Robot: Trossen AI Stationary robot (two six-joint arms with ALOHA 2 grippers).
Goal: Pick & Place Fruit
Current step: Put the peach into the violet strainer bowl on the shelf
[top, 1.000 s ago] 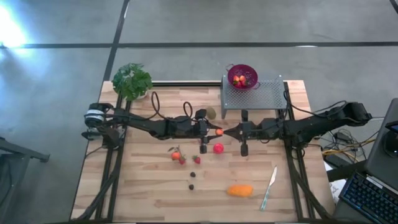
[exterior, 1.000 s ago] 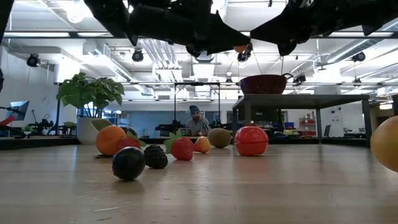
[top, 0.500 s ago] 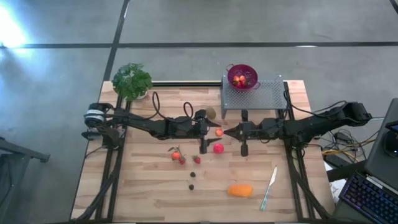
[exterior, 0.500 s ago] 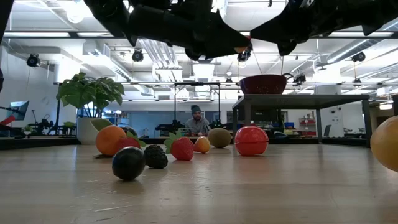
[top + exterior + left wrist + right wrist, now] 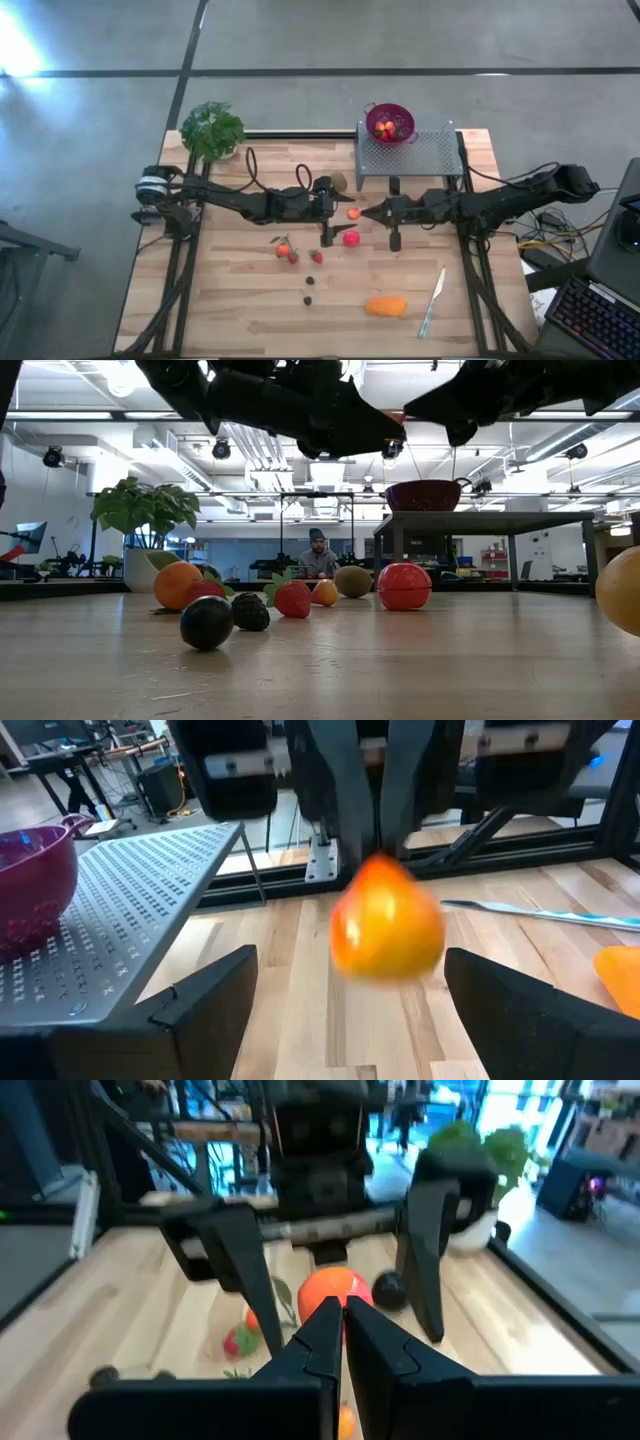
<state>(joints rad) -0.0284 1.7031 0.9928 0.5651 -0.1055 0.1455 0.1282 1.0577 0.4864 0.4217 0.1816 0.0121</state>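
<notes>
target: small orange fruit [image 5: 387, 930], in the air in front of the perforated rack [image 5: 408, 152], on the rack's near-left side, above the table [image 5: 250, 310].
left gripper [image 5: 338, 211]: released. My wrist view shows both fingers [image 5: 215, 990] standing clear of the fruit, with a gap on each side.
right gripper [image 5: 340, 1312]: clenched shut, its tip pointing at the fruit from the right side. It touches the fruit.
support: the right gripper holds the fruit up, and though it looks smeared, I judge it isn't dropping.
handling: I take it for a light, hard, smooth toy piece. It's round, so it would likely bounce and roll on the wood.
grip point: across the widest part, jaws level and centred. An off-centre pinch would squirt it out.
goal guess: purple colander [image 5: 389, 122] at the rack's far edge, which already holds fruit.
rest of the fruit: pink-red ball [image 5: 351, 238], just in front of the rack's left corner. Kiwi [image 5: 339, 182], beside the rack's left edge. Oblong orange piece [image 5: 386, 306], well in front of the rack.
</notes>
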